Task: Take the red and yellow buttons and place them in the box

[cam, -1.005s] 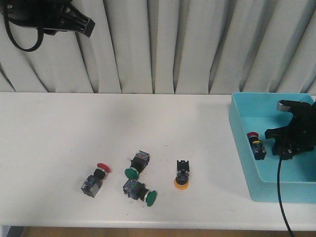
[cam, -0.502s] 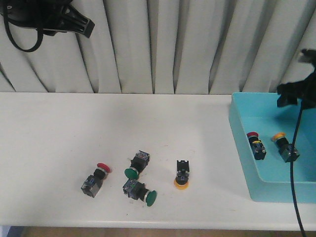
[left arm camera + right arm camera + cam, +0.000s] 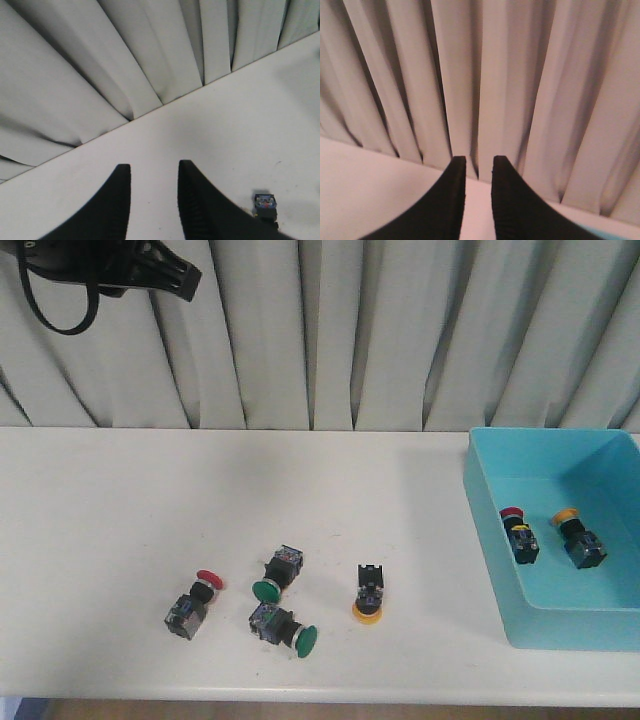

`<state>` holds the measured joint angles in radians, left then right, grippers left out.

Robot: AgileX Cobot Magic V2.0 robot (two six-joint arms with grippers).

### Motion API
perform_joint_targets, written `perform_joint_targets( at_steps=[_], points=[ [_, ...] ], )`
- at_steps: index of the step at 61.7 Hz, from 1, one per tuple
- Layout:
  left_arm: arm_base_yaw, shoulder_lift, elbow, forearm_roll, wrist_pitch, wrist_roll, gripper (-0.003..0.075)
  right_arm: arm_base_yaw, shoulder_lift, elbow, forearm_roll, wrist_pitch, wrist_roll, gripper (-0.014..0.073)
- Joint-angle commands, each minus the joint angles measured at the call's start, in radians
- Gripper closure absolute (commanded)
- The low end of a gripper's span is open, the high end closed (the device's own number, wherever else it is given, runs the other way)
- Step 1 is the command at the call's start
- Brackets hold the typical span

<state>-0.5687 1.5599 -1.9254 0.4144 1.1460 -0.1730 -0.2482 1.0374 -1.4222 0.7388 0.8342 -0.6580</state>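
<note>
The light-blue box (image 3: 482, 530) sits at the table's right end and holds a red button (image 3: 518, 535) and a yellow button (image 3: 578, 538). A second red button (image 3: 196, 601) and another yellow button (image 3: 368, 596) lie on the table left of the box. My left gripper (image 3: 152, 169) is open and empty, high above the table's far left; its arm (image 3: 150, 270) shows in the front view. My right gripper (image 3: 479, 161) is open with a narrow gap, empty, facing the curtain. It is out of the front view.
Two green-capped buttons (image 3: 277, 573) (image 3: 285, 628) lie between the table's red and yellow ones. A button body (image 3: 265, 205) shows beside my left fingers. A pleated white curtain (image 3: 380, 330) hangs along the table's back edge.
My right gripper has risen out of the box and left the front view, leaving the yellow button lying in the box. My left arm shifted slightly.
</note>
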Motion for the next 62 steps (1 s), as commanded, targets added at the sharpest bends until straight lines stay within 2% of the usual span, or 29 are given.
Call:
perform_joint_targets(
  at_steps=[1, 3, 9, 14, 20, 37, 50, 62],
  points=[
    [0.002, -0.028, -0.03, 0.028, -0.103, -0.007, 0.0496, 0.054, -0.16, 0.119, -0.007, -0.179, -0.036, 0.0584],
    [0.002, -0.028, -0.03, 0.028, -0.119, -0.002, 0.0518, 0.095, -0.203, 0.174, -0.04, -0.233, -0.036, 0.0608],
    [0.002, -0.028, -0.03, 0.026, -0.133, -0.001, 0.0627, 0.212, -0.319, 0.343, -0.161, -0.416, -0.016, 0.0597],
    [0.002, -0.028, -0.03, 0.026, -0.148, -0.001, 0.0729, 0.243, -0.395, 0.43, -0.226, -0.539, 0.024, 0.0596],
    [0.002, -0.028, -0.03, 0.026, -0.161, -0.004, 0.0729, 0.242, -0.437, 0.483, -0.28, -0.575, 0.047, 0.0596],
    [0.002, -0.041, -0.03, 0.009, -0.133, -0.011, 0.0728, 0.242, -0.408, 0.486, -0.268, -0.629, 0.087, 0.0596],
    [0.002, -0.04, -0.03, 0.017, -0.016, -0.011, 0.0728, 0.242, -0.408, 0.486, -0.267, -0.627, 0.087, 0.0596],
    [0.002, -0.04, -0.03, 0.017, 0.034, -0.011, 0.0728, 0.242, -0.408, 0.486, -0.267, -0.627, 0.087, 0.0596]
  ],
)
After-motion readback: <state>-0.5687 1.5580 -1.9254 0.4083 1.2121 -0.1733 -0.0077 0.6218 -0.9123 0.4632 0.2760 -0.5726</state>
